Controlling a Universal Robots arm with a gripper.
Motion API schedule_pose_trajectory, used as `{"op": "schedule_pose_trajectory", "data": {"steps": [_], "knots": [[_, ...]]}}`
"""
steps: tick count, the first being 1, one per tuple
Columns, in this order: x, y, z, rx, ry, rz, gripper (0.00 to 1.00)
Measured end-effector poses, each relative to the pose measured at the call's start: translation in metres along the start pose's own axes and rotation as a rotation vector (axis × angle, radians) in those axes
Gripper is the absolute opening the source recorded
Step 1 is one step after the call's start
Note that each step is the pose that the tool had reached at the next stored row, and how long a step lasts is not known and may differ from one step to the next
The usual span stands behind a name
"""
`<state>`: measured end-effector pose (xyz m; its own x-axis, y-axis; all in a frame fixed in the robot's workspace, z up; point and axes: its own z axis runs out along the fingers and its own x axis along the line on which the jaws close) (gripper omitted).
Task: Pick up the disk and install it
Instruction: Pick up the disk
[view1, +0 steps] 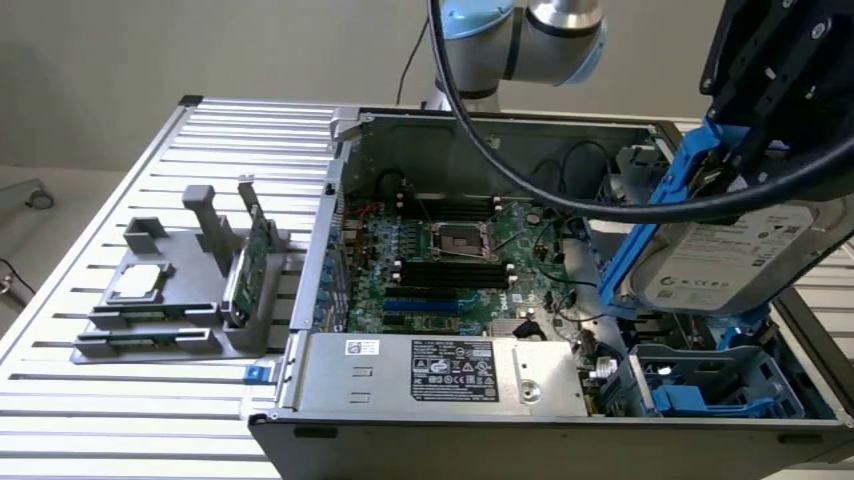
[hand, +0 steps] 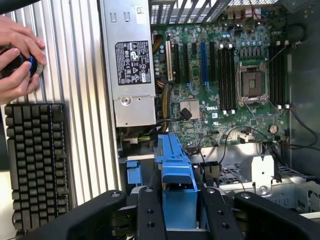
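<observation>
Disk is off the table and in the grasp, held in the air over the open computer case, at the end on the exterior view's right. Gripper comes down from above. In the wrist view the two black fingers are pressed onto the disk's blue carrier frame, one on each side, and the frame juts out from between them.

Key relation: the disk hangs from the fingers, not level. Its long axis runs steeply, with the upper end in the grasp and the lower end pointing down into the case, labelled face toward the exterior camera. The blue drive bay lies below the disk's lower end, in the near corner of the case, apart from it. No contact between disk and bay is seen.

The motherboard and power supply lie toward the exterior view's left of the bay.

Judgement: pick-up is done; the disk is not yet seated.

The wrist view also shows a person's hand on a small round device beside a keyboard, well apart from the disk.
</observation>
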<state>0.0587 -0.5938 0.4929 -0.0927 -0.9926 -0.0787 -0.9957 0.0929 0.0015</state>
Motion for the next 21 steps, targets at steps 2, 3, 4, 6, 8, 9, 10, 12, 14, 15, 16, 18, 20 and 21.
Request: {"op": "schedule_pose_trajectory", "data": {"steps": [2,3,4,6,8,9,10,12,14,15,16,18,20,21], "knots": [[0.005,-0.0023,0.0018,0.0002,-0.0001,0.0,0.33],[0.006,-0.0057,0.0032,0.0004,-0.0004,0.0,0.33],[0.006,-0.0102,0.0046,0.0002,-0.0002,0.0,0.33],[0.005,-0.0194,0.0082,0.0002,-0.0001,0.0,0.33],[0.005,-0.0284,0.0118,0.0002,0.0,0.0,0.33],[0.005,-0.0328,0.0136,0.0001,-0.0001,0.0,0.33],[0.005,-0.0366,0.0154,0.0001,0.0,0.0,0.33],[0.007,-0.0411,0.0188,0.0002,0.0,0.0,0.33],[0.009,-0.045,0.0224,0.0001,0.0,0.0,0.33],[0.01,-0.0465,0.0242,0.0002,-0.0003,0.0,0.33],[0.011,-0.0473,0.0259,0.0001,-0.0001,0.0,0.33],[0.011,-0.0475,0.0295,0.0002,0.0,0.0,0.33],[0.011,-0.0475,0.0331,0.0002,0.0,0.0,0.33],[0.012,-0.0477,0.035,0.0001,-0.0002,0.0,0.33]]}}
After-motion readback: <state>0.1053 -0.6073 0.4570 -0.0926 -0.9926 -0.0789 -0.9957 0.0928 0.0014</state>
